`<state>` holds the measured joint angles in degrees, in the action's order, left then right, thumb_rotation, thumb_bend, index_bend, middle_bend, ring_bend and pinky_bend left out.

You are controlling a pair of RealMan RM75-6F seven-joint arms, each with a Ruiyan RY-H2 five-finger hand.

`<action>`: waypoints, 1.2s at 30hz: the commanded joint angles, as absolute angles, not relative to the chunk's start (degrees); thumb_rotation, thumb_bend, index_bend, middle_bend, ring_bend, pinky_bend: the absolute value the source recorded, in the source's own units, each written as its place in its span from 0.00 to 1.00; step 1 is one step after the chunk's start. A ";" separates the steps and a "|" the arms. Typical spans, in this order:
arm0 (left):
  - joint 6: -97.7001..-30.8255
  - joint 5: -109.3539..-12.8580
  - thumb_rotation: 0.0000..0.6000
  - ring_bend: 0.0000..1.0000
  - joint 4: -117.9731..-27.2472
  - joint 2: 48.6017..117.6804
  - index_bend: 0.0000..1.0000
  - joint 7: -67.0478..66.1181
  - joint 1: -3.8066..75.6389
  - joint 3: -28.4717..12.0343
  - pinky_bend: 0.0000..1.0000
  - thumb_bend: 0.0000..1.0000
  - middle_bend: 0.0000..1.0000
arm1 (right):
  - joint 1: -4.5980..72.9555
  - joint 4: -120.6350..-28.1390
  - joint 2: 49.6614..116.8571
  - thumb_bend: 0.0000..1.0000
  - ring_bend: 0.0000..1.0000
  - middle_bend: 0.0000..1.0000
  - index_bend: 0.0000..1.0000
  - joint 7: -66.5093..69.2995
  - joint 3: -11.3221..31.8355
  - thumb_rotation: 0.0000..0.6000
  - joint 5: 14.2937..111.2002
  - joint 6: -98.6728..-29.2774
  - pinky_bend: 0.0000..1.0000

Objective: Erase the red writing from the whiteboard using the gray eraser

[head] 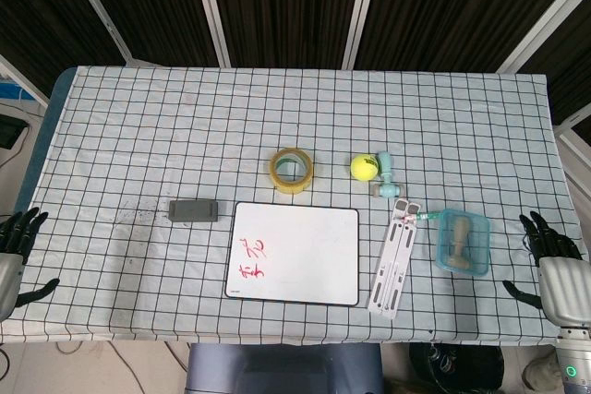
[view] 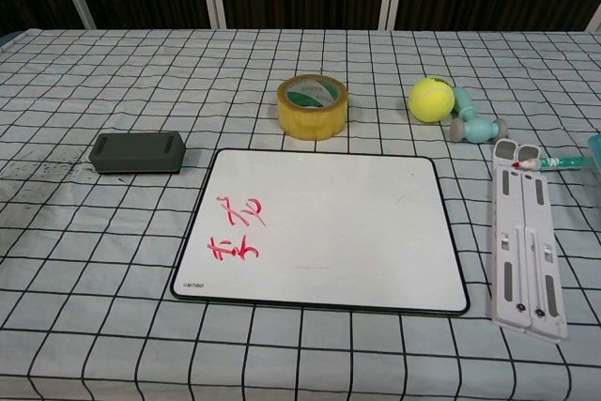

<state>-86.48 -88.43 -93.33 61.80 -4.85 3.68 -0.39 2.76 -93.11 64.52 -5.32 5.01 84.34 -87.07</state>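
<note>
The whiteboard (head: 295, 253) (view: 324, 229) lies flat near the table's front edge, with red writing (head: 251, 259) (view: 235, 228) in its lower left part. The gray eraser (head: 194, 210) (view: 137, 152) rests on the cloth just left of the board's top corner, untouched. My left hand (head: 18, 239) hangs at the far left table edge with fingers apart, holding nothing. My right hand (head: 551, 254) stands at the far right edge, fingers spread and empty. Neither hand shows in the chest view.
A yellow tape roll (head: 292, 170) (view: 312, 105) sits behind the board. A tennis ball (head: 364, 167) (view: 429, 99) and teal toy hammer lie right of it. A white folding stand (head: 394, 256) (view: 526, 239) and teal box (head: 463, 242) lie right of the board.
</note>
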 commanded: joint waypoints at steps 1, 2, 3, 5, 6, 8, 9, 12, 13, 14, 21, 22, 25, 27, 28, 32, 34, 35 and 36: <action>-86.45 -88.42 1.00 0.00 -93.31 61.76 0.00 -4.74 3.69 -0.40 0.12 0.10 0.01 | 2.76 -93.15 64.52 0.09 0.19 0.08 0.04 -5.32 5.01 1.00 84.36 -87.09 0.22; -86.41 -88.46 1.00 0.00 -93.29 61.75 0.00 -4.71 3.71 -0.38 0.12 0.10 0.01 | 2.77 -93.17 64.51 0.09 0.19 0.08 0.04 -5.31 5.02 1.00 84.36 -87.09 0.22; -86.34 -88.53 1.00 0.00 -93.25 61.75 0.00 -4.67 3.76 -0.36 0.12 0.10 0.01 | 2.76 -93.18 64.50 0.09 0.19 0.08 0.04 -5.31 5.01 1.00 84.36 -87.08 0.22; -86.11 -88.73 1.00 0.00 -93.13 61.73 0.00 -4.60 3.90 -0.28 0.12 0.10 0.01 | 2.78 -93.22 64.46 0.09 0.19 0.08 0.04 -5.32 4.99 1.00 84.42 -87.06 0.22; -86.06 -88.89 1.00 0.00 -93.06 61.72 0.00 -4.55 3.98 -0.25 0.12 0.10 0.01 | 2.79 -93.20 64.46 0.09 0.19 0.08 0.04 -5.38 4.94 1.00 84.45 -87.01 0.22; -86.06 -89.14 1.00 0.00 -92.90 61.75 0.00 -4.35 4.08 -0.26 0.12 0.10 0.01 | 2.76 -93.23 64.48 0.09 0.19 0.08 0.04 -5.39 4.85 1.00 84.39 -86.89 0.22; -86.04 -89.17 1.00 0.00 -92.85 61.74 0.00 -4.21 4.09 -0.24 0.12 0.10 0.01 | 2.74 -93.25 64.50 0.09 0.19 0.08 0.04 -5.37 4.82 1.00 84.38 -86.88 0.22; -86.04 -89.15 1.00 0.00 -92.75 61.72 0.00 -3.89 4.16 -0.33 0.12 0.10 0.01 | 2.70 -93.20 64.54 0.09 0.19 0.08 0.04 -5.36 4.84 1.00 84.39 -86.98 0.22; -86.03 -89.15 1.00 0.00 -92.67 61.74 0.00 -3.86 4.19 -0.37 0.12 0.10 0.02 | 2.66 -93.20 64.54 0.09 0.19 0.08 0.04 -5.31 4.84 1.00 84.38 -87.03 0.22; -85.96 -89.12 1.00 0.00 -92.63 61.74 0.00 -3.83 4.21 -0.35 0.12 0.10 0.02 | 2.62 -93.22 64.52 0.09 0.19 0.08 0.04 -5.25 4.84 1.00 84.37 -87.09 0.22; -85.95 -89.17 1.00 0.00 -92.62 61.72 0.00 -3.73 4.23 -0.33 0.12 0.10 0.02 | 2.49 -93.20 64.51 0.09 0.19 0.08 0.04 -5.03 4.79 1.00 84.45 -87.26 0.22; -85.96 -89.19 1.00 0.00 -92.60 61.76 0.00 -3.75 4.25 -0.34 0.12 0.10 0.02 | 2.49 -93.20 64.51 0.09 0.19 0.08 0.04 -5.01 4.78 1.00 84.46 -87.24 0.22; -85.78 -89.55 1.00 0.00 -92.45 62.02 0.00 -3.95 4.50 -0.33 0.12 0.10 0.02 | 2.49 -93.26 64.52 0.09 0.19 0.08 0.04 -4.90 4.77 1.00 84.43 -87.20 0.22; -85.18 -89.99 1.00 0.00 -92.24 62.37 0.00 -4.36 4.91 -0.16 0.12 0.10 0.02 | 2.42 -93.34 64.54 0.09 0.19 0.08 0.04 -4.77 4.71 1.00 84.33 -87.13 0.22; -84.80 -90.04 1.00 0.00 -92.19 62.54 0.00 -4.74 5.14 -0.14 0.12 0.10 0.02 | 2.41 -93.37 64.54 0.09 0.19 0.08 0.04 -4.73 4.69 1.00 84.31 -87.10 0.22; -82.29 -89.79 1.00 0.00 -93.36 62.85 0.00 -7.50 6.82 -0.53 0.12 0.10 0.02 | 2.42 -93.43 64.46 0.09 0.19 0.08 0.04 -4.58 4.74 1.00 84.25 -87.05 0.22; -81.36 -90.14 1.00 0.00 -94.53 63.01 0.00 -9.53 7.99 -1.10 0.12 0.10 0.03 | 2.44 -93.44 64.42 0.09 0.19 0.08 0.04 -4.50 4.76 1.00 84.18 -86.99 0.22; -80.65 -90.17 1.00 0.00 -95.21 63.16 0.00 -10.75 8.70 -1.44 0.12 0.10 0.03 | 2.47 -93.48 64.40 0.09 0.19 0.08 0.04 -4.48 4.77 1.00 84.15 -86.92 0.22; -79.83 -89.78 1.00 0.00 -95.92 63.28 0.00 -11.98 9.31 -1.79 0.12 0.10 0.03 | 2.49 -93.50 64.37 0.09 0.19 0.08 0.04 -4.48 4.76 1.00 84.13 -86.84 0.22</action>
